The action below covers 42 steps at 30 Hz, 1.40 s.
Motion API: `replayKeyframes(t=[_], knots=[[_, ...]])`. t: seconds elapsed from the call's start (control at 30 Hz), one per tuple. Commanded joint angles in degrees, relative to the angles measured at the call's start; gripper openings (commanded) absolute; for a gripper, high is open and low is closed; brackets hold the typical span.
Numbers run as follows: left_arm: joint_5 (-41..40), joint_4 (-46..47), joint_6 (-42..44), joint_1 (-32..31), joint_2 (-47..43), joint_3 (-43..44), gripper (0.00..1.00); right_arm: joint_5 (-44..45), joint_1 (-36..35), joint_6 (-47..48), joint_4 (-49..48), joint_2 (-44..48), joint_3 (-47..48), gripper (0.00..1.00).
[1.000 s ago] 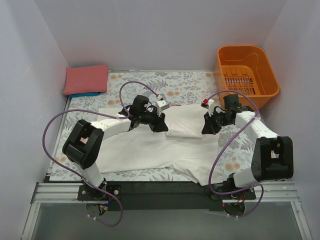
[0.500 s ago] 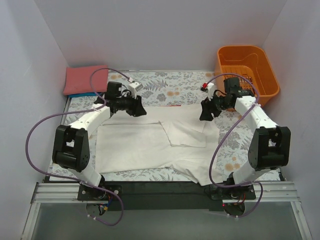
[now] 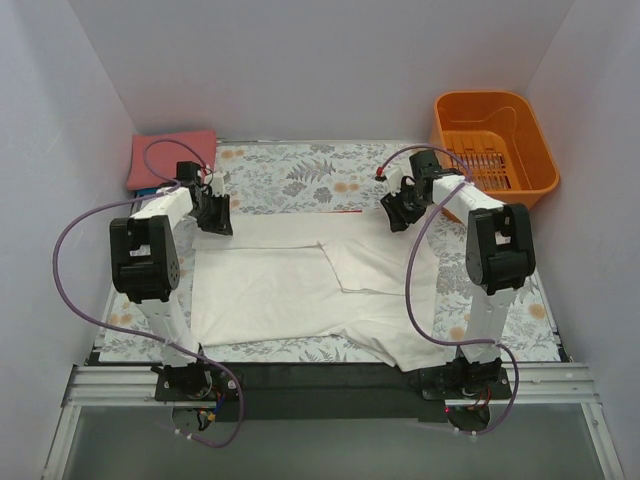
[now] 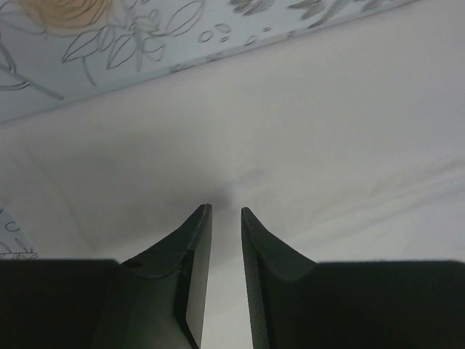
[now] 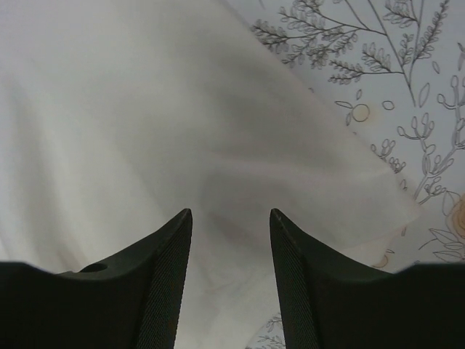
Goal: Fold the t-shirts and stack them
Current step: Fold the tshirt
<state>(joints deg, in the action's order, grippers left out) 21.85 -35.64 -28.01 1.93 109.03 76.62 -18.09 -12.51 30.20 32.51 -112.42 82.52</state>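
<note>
Floral-covered bench [image 3: 300,170]: salmon-red shirt [image 3: 172,157] folded, far-left corner. Left tool [image 3: 217,217] over white shirt [image 3: 270,290] far-left edge, slit-open, empty. Right tool [image 3: 394,214] over far-right edge, wider, empty. Pinch both edges level before folding.

We find open passage down the middle of the table, over the flat white t-shirt [image 3: 280,290] between the two arms, and over the bare floral table cover [image 3: 310,175] along the far edge. At far left the salmon-red t-shirt [image 3: 165,155], lying on the blue t-shirt [image 3: 146,190], fills the corner near the left gripper [image 3: 217,226], and at far right the orange basket [image 3: 520,200] stands near the right gripper [image 3: 393,218]. The side walls [image 3: 50,150] hem us in, and purple cables [image 3: 75,240] loop out beside each arm
</note>
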Motion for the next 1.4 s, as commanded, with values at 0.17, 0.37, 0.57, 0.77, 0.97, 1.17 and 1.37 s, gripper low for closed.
replayKeyframes(t=[0.17,0.37,0.57,0.77,0.97,1.17,1.37], knots=[[-9.98,-3.91,3.05,1.32,9.16,8.26,0.22,13.59,0.38,2.24,-2.54,-8.77,8.00,0.52],[-10.16,-5.23,2.87,1.49,23.31,23.81,0.21,17.82,1.44,2.76,-2.98,-19.57,19.67,0.51],[-3.93,-9.71,5.59,1.58,31.33,43.86,0.29,13.00,1.79,3.38,-2.02,-21.45,30.24,0.63],[7.15,-9.89,9.71,1.58,18.81,39.33,0.39,1.75,0.65,3.02,1.14,-6.80,23.59,0.72],[15.24,-16.11,22.35,2.55,3.31,23.06,0.40,-1.95,-1.02,9.09,8.43,10.43,9.43,0.63],[15.86,-24.12,27.66,2.81,-6.01,12.25,0.40,-5.11,-5.58,14.97,21.44,23.53,-6.92,0.53],[21.04,-25.10,31.53,2.03,-16.10,-1.54,0.40,-5.90,-14.88,21.66,23.04,33.05,-21.50,0.45]])
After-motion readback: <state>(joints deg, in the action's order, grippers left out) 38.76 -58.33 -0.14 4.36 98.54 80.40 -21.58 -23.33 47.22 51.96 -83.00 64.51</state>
